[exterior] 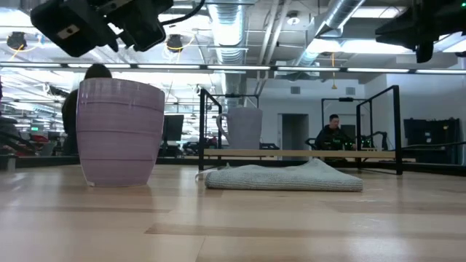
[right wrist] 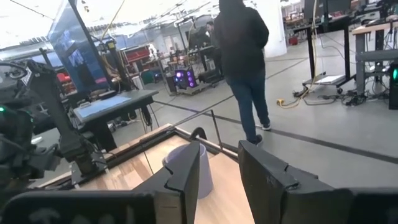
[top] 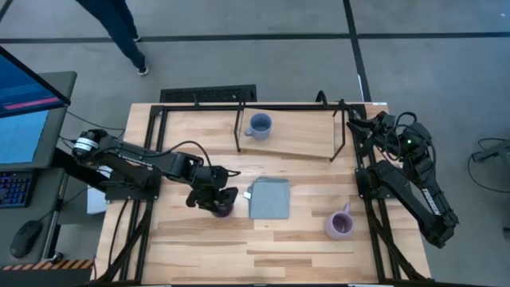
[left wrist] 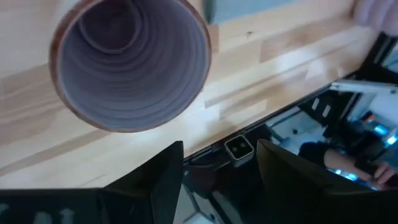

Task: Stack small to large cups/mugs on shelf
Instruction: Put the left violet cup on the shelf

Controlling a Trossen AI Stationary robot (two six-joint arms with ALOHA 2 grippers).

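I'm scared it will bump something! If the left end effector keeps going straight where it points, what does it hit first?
Probably the purple mug. The open left end effector hangs just above it, pointing down at its rim, though the gap is hard to judge.

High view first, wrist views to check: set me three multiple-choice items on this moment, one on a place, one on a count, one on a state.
1. Where does the blue mug stand?
A. on the shelf
B. on the floor
C. held in the air

2. How many light purple mugs stand on the tabletop?
A. one
B. two
C. three

3. How are the fingers of the left gripper?
A. shut on a mug's rim
B. open, holding nothing
C. shut on the shelf's frame

Answers:
1 A: the high view shows it on the light board inside the black rod frame.
2 B: one is under the left gripper, the other is near the right arm.
3 B: the left wrist view shows the two fingers apart, with the mug's mouth beyond them, not between them.
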